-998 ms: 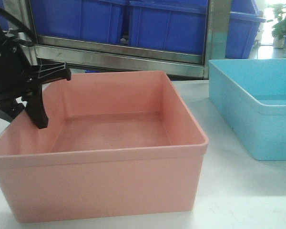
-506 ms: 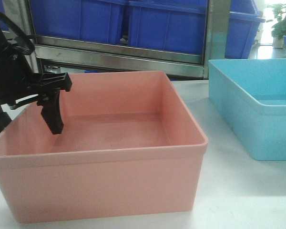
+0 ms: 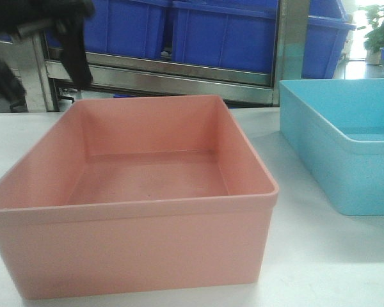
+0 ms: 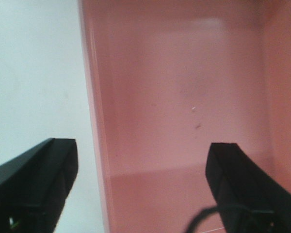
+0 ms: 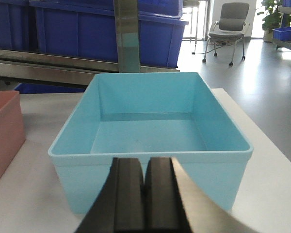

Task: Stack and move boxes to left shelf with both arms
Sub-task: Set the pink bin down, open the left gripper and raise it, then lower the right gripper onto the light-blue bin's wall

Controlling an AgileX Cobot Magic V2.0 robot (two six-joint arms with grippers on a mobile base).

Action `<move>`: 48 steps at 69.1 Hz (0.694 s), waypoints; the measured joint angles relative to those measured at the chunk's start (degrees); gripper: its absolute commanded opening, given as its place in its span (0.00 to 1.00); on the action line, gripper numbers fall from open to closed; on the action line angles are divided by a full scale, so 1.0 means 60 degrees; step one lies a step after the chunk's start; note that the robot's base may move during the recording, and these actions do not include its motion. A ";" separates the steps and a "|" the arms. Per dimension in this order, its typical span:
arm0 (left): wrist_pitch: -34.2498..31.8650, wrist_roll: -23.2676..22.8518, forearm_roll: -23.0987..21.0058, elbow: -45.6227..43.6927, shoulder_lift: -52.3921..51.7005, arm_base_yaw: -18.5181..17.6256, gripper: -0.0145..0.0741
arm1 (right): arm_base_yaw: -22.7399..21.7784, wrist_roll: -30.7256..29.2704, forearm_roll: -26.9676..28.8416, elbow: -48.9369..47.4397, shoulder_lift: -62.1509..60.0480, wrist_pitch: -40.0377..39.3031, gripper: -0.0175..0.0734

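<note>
The salmon-pink box (image 3: 147, 236) stands empty on the white table, with the light-blue box (image 3: 345, 160) to its right, apart from it. My left gripper (image 3: 38, 64) hangs open above the pink box's far-left corner. In the left wrist view the left gripper (image 4: 141, 165) straddles the pink box's (image 4: 184, 97) left wall from above, one finger over the table and one over the inside, touching nothing. My right gripper (image 5: 145, 170) is shut and empty, just short of the blue box's (image 5: 150, 136) near wall. The left shelf is out of view.
A steel rack (image 3: 179, 80) loaded with dark-blue crates (image 3: 224, 32) stands right behind the table (image 3: 320, 256). In the right wrist view an office chair (image 5: 228, 24) sits on the floor beyond the table's far right.
My left gripper has lifted up from inside the pink box's left wall to well above the box. Both boxes have stayed in place.
</note>
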 measured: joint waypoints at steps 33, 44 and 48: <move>-0.0683 0.0005 0.2307 0.3178 -0.6007 -0.0015 0.16 | 0.0000 0.0039 0.0665 -0.0982 0.0000 0.1131 0.25; -0.1856 0.0005 0.2363 0.4322 -0.7412 -0.0015 0.16 | 0.0000 0.0039 0.0742 -0.3008 0.1423 0.2061 0.26; -0.2201 0.0005 0.2408 0.4568 -0.7625 -0.0015 0.16 | 0.0000 0.0039 0.0742 -0.3880 0.2331 0.2427 0.26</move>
